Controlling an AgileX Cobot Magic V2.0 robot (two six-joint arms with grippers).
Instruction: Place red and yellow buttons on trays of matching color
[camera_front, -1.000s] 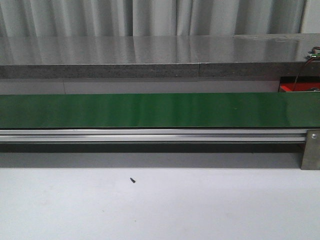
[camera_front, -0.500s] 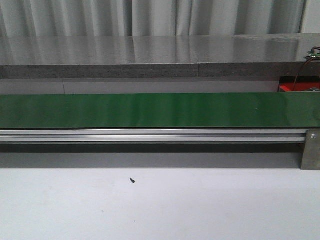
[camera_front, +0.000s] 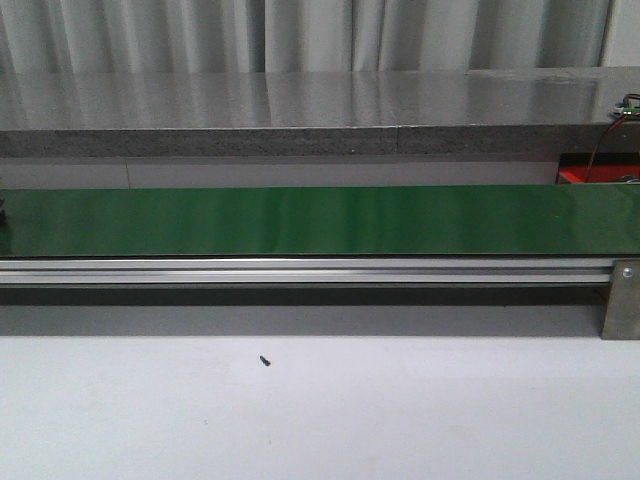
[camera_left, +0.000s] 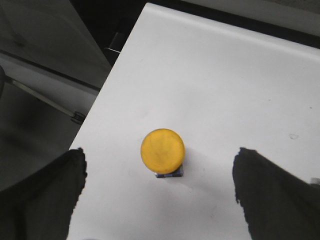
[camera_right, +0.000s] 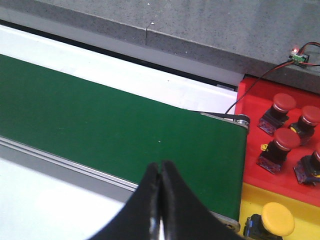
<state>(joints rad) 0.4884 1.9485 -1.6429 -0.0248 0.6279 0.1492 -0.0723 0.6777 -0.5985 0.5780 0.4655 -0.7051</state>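
1. Standing upright on a white table (camera_left: 225, 75), a yellow button (camera_left: 162, 150) shows its round cap from above in the left wrist view, with a small dark base under it.
2. The left gripper (camera_left: 159, 192) is spread wide, one dark finger (camera_left: 45, 195) on each side of the button and well clear of it, holding nothing.
3. The right gripper (camera_right: 160, 200) has its two black fingers pressed together with nothing between them, above the near edge of a green conveyor belt (camera_right: 100, 120).
4. Past the belt's end, a red tray (camera_right: 255, 100) holds several red buttons (camera_right: 280, 107), all upright.
5. Just beside it, a yellow tray (camera_right: 305, 202) holds one yellow-capped button (camera_right: 277, 219).
6. The front view shows the long green belt running across on a silver rail (camera_front: 300, 270), a grey stone ledge (camera_front: 300, 110) behind it, and a small dark speck (camera_front: 265, 360) on the white table in front.
7. Only the left gripper's fingertips appear in the front view, at its far left edge.
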